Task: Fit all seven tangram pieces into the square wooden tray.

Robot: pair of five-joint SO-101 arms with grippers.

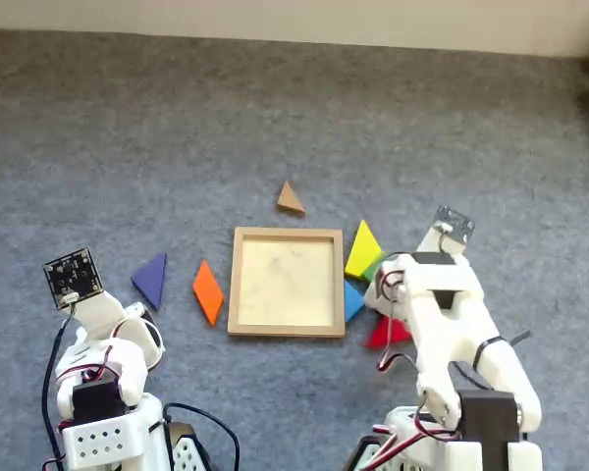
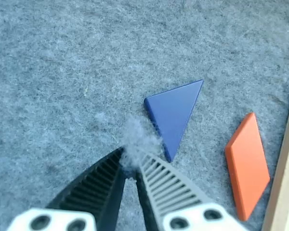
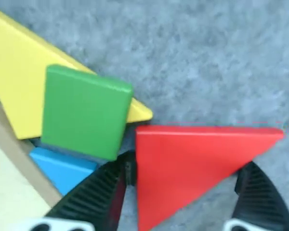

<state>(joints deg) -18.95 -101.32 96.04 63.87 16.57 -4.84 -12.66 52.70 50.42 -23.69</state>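
- Nearest in, the right jaws are spread wide astride the red triangle (image 3: 192, 163), which lies flat just off the tray's near right corner. One jaw faces a sloped edge, so a squeeze may well squirt the piece out sideways.
- That red piece is glossy, smooth and sharp-cornered. The counter (image 1: 128, 128) wears a fuzzy grey felt-like cover that could drag on it.
- The left jaws are pinched almost together and hold no piece, with a tuft of grey fluff (image 2: 135, 139) at the tips. They sit just short of the dark blue triangle (image 2: 176, 115), and loose fibre might foul their ribbed faces.
- The orange parallelogram (image 2: 248, 166), slim and flat, lies between that triangle and the tray's left wall.
- The tray (image 1: 287, 233) is square pale wood with a raised rim. It sits between the arms with no piece in it yet.
- The green square (image 3: 82, 113) appears to lie on top of the yellow triangle (image 3: 19, 82) and the light blue piece (image 3: 62, 168), hard by the tray's right wall. Lifting the red one carelessly could knock this pile.
- Farthest out, the small brown triangle (image 1: 291, 199) waits beyond the far rim.
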